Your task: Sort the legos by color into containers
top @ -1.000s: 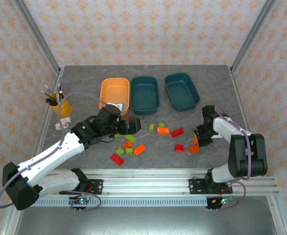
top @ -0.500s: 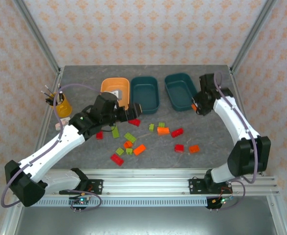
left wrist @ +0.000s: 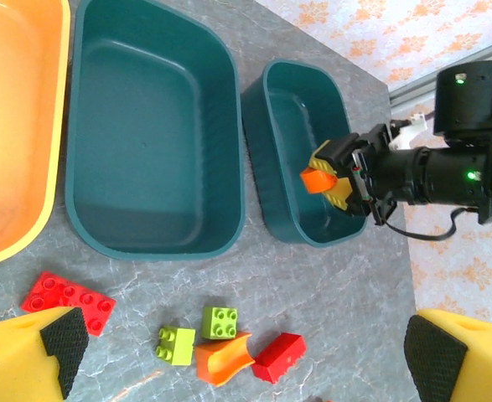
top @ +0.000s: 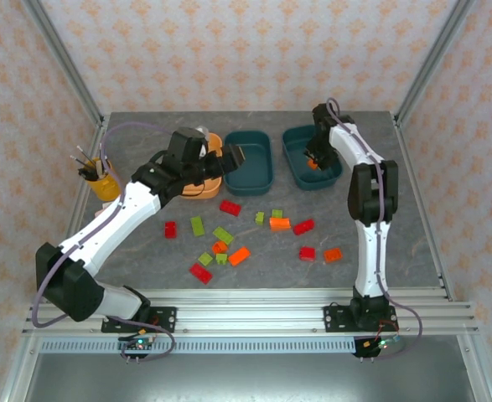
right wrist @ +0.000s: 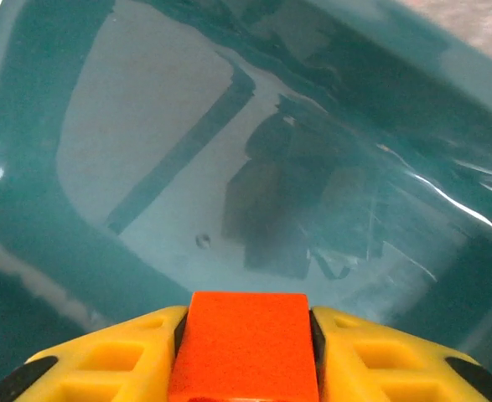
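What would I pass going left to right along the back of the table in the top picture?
Yellow pen cup, light orange tub, first teal tub, second teal tub, where the right gripper holds an orange lego.

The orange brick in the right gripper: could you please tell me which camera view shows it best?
The right wrist view: the orange brick sits large between the yellow fingers, above a teal tub. The left wrist view shows it small, over that tub. From the top external camera it is an orange speck.

One orange brick (right wrist: 246,343), yellow fingers (right wrist: 380,356), teal tub (right wrist: 137,142) — light orange tub (left wrist: 11,126), grey table (top: 388,226).
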